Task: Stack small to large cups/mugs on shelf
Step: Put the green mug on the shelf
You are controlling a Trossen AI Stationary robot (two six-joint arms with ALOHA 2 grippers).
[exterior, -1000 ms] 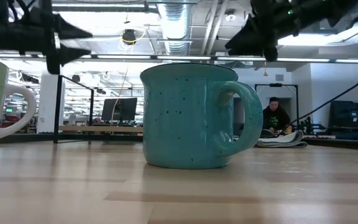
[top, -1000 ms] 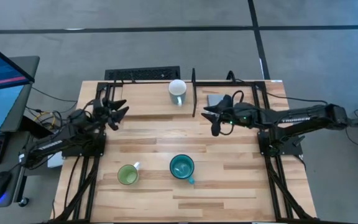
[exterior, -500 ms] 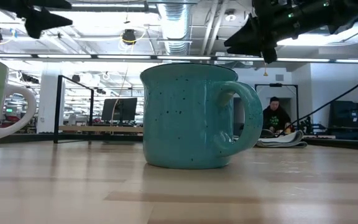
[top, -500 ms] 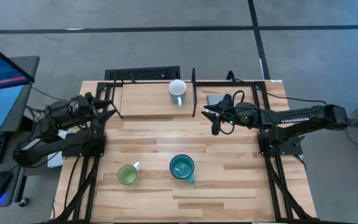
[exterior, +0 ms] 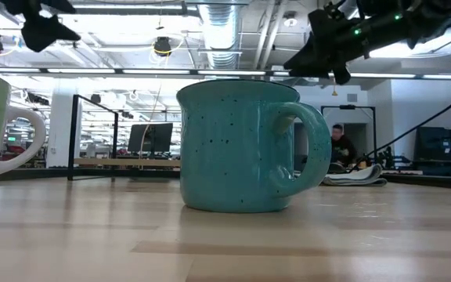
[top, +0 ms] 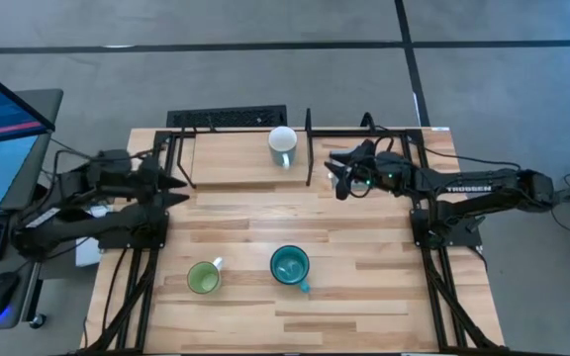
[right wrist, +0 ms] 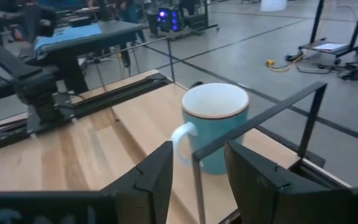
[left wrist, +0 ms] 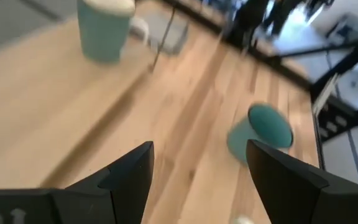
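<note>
The small teal mug with a white inside and handle stands upright on its base on the light-wood shelf [top: 231, 158], at the shelf's right end; it also shows in the right wrist view [right wrist: 216, 127]. The light green mug [top: 203, 278] and the teal mug [top: 290, 265] stand upright on the tabletop near its front edge. My left gripper [top: 178, 188] is open and empty at the table's left edge, beside the shelf's left end. My right gripper [top: 339, 183] is open and empty, in the air just right of the shelf, pointing at the mug on the shelf.
A black upright post [top: 308, 148] of the shelf frame stands between my right gripper and the mug on the shelf. A grey pad [top: 342, 157] lies right of the shelf. A keyboard [top: 228, 119] lies behind the shelf. A person [exterior: 343, 145] sits far off in the room.
My left gripper has drawn back from the shelf's left end toward the table's left edge and risen. My right gripper has gone a little toward the far edge. The mugs have not moved.
</note>
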